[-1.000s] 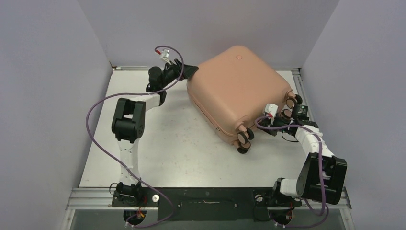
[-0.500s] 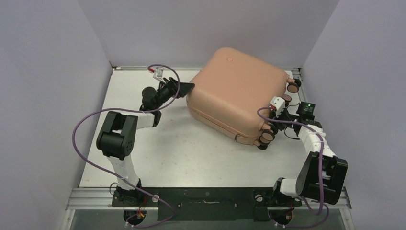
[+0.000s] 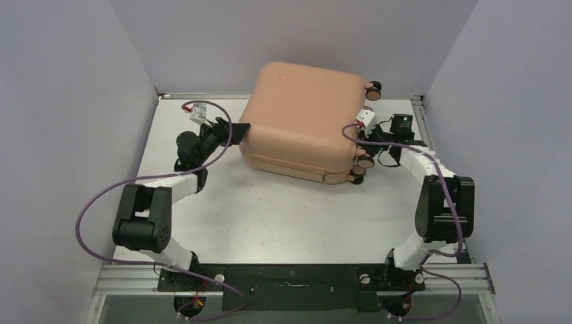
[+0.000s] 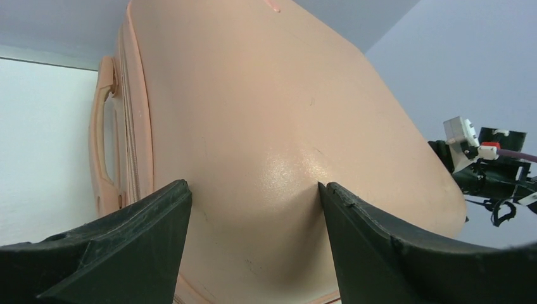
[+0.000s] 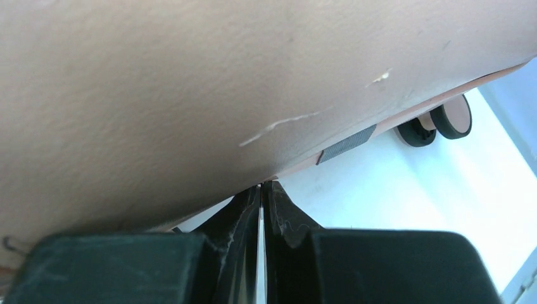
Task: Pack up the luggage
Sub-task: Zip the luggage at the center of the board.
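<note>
A white table (image 3: 270, 216) sits between pale lilac walls, seen from above. On its far half lies the luggage (image 3: 300, 115), a peach-pink hard-shell suitcase with rounded corners and a smooth, faintly dimpled matte skin. It is closed, broad face up, and set slightly askew to the table edges.

Two arms in black and white segments reach towards it, one from each near corner, each trailing a looping purple cable (image 3: 88, 216).

The left gripper (image 3: 237, 127) meets the case at its left corner. In the left wrist view its jaws are spread wide, and the left gripper (image 4: 253, 190) straddles the bulging corner of the shell (image 4: 266, 114), both dark wedge-shaped fingers (image 4: 126, 247) lying against the plastic (whether they squeeze it cannot be told).

The right gripper (image 3: 362, 143) is at the case's right side, between the wheels. Up close, the right gripper (image 5: 261, 190) is clenched, its two black fingers pressed together with nothing between them, their tips just under the curved lower edge of the shell (image 5: 190, 76), which shows fine pale scratches.

A moulded peach handle (image 4: 101, 139) runs along the side, beside the zip seam (image 3: 290, 164).

Small black-tyred wheels (image 3: 365, 161) with peach hubs stand out at the right-hand corners.

A tiny red round logo (image 3: 283, 75) marks the top face.
</note>
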Available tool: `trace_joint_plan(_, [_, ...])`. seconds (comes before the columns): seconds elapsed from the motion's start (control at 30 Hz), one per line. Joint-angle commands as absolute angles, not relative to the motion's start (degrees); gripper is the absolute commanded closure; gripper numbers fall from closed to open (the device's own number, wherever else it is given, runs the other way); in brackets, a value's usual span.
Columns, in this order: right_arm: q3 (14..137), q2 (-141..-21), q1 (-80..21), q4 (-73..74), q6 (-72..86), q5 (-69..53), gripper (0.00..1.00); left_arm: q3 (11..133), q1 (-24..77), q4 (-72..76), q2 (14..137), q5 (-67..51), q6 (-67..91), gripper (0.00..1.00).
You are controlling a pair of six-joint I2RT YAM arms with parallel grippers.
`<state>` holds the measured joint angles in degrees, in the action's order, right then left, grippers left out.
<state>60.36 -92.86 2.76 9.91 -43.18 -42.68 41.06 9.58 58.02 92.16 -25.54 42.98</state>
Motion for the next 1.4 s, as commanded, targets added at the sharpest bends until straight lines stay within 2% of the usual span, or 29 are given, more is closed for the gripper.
trace_joint_plan(0.0, [61.3, -95.7, -8.5, 5.3, -45.1, -52.5, 0.95, 44.0, 11.0, 44.1, 84.1, -48.5, 34.5, 0.28])
trace_joint_plan(0.1, [61.6, -95.3, -4.3, 14.7, -54.8, -58.5, 0.95, 49.5, 9.7, 28.6, 79.2, -46.7, 21.2, 0.31])
trace_joint_plan(0.2, [65.0, -95.8, -0.5, 35.1, -72.6, -62.8, 0.95, 52.8, 9.2, 21.2, 77.2, -44.9, 15.7, 0.33])
trace_joint_plan(0.27, [65.9, -95.7, 1.0, 45.4, -81.6, -63.7, 0.95, 54.9, 9.8, 17.0, 75.7, -44.8, 12.0, 0.38])
trace_joint_plan(0.37, [63.7, -94.6, 1.6, 49.1, -85.2, -63.4, 0.95, 59.8, 14.8, 1.6, 73.1, -42.0, -5.0, 0.38])
trace_joint_plan(0.43, [61.8, -94.1, 1.1, 46.5, -82.6, -62.7, 0.95, 62.1, 19.5, -9.3, 72.2, -39.5, -18.9, 0.37])
trace_joint_plan(0.53, [60.4, -94.3, 1.5, 39.8, -76.0, -63.0, 0.95, 61.5, 26.9, -15.5, 71.3, -34.7, -34.5, 0.35])
trace_joint_plan(0.7, [60.3, -93.9, 2.5, 35.1, -70.2, -63.8, 0.95, 58.3, 37.4, -13.3, 72.3, -20.4, -48.4, 0.25])
trace_joint_plan(0.83, [61.3, -93.0, 3.4, 35.9, -69.5, -63.2, 0.95, 56.1, 44.7, -6.4, 74.9, -7.5, -51.9, 0.22])
trace_joint_plan(1.1, [60.4, -90.3, 4.9, 42.3, -74.3, -63.3, 0.95, 53.4, 53.0, 5.7, 80.0, 4.5, -54.7, 0.16])
trace_joint_plan(1.37, [54.4, -86.3, 4.9, 45.6, -78.7, -62.9, 0.95, 61.7, 57.3, 8.1, 90.3, 9.8, -48.2, 0.17])
